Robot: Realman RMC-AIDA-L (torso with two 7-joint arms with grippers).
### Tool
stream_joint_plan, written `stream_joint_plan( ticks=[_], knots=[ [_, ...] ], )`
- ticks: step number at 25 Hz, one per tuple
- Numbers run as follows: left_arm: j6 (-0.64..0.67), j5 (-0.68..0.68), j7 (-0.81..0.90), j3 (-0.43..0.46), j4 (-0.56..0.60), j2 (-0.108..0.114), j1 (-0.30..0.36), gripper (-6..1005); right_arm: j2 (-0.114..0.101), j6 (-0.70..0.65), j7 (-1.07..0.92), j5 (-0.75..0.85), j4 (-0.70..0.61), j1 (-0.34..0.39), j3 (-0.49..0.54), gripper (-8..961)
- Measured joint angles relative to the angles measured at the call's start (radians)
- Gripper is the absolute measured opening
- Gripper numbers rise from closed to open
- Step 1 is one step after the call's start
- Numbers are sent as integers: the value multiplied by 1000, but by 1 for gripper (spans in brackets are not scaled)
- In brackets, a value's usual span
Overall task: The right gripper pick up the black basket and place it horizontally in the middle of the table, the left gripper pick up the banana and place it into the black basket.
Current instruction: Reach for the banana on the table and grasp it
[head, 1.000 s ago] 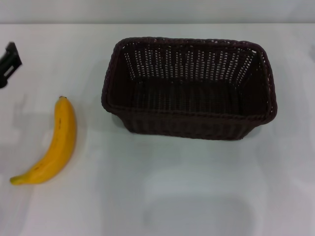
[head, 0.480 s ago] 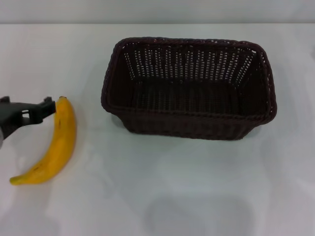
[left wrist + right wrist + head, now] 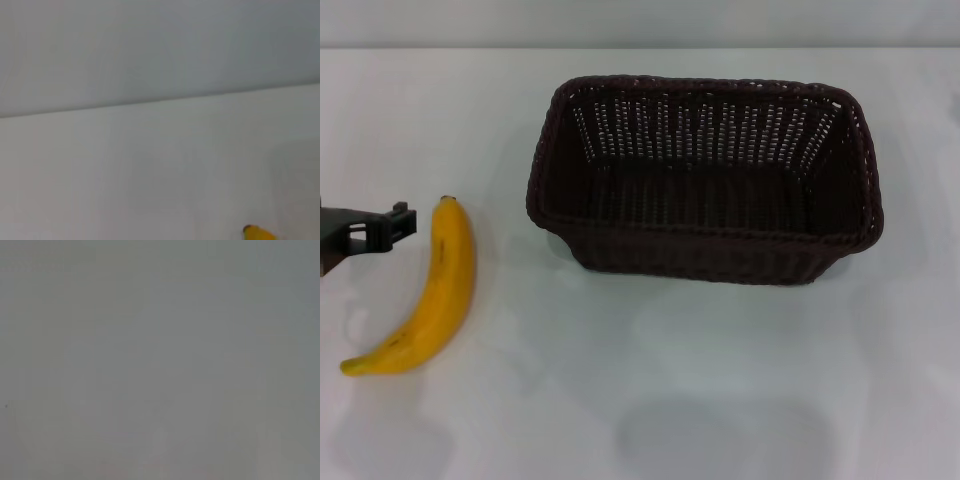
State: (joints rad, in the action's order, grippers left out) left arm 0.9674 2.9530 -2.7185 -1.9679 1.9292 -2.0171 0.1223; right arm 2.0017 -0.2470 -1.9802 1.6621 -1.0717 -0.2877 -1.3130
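One banana [image 3: 428, 296] just right of left tool [image 3: 392, 228]; apart.

The left gripper [image 3: 390, 228] reaches in low from the left, its state unclear.

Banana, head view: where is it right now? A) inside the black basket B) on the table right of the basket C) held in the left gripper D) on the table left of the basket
D: the banana lies on the white table, left of the black basket and apart from it; the left gripper is beside its dark tip, not holding it.
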Motion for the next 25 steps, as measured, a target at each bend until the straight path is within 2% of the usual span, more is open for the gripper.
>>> stream_joint_plan(
  ticks=[6, 11, 18, 25],
  knots=[
    [76, -9, -34, 0, -3, -26, -29, 878, 1, -14, 0, -2, -2, 1, 0, 842],
    [72, -15, -46, -4, -40, -49, -42, 879, 3, -31, 0, -5, -2, -2, 0, 841],
    [1, -20, -47, -29, -101, -54, -57, 878, 3, -40, 1, -15, -2, -4, 0, 841],
    [-11, -23, -44, -34, -123, -56, -77, 878, 3, -56, 1, -16, -3, -1, 12, 841]
  ],
)
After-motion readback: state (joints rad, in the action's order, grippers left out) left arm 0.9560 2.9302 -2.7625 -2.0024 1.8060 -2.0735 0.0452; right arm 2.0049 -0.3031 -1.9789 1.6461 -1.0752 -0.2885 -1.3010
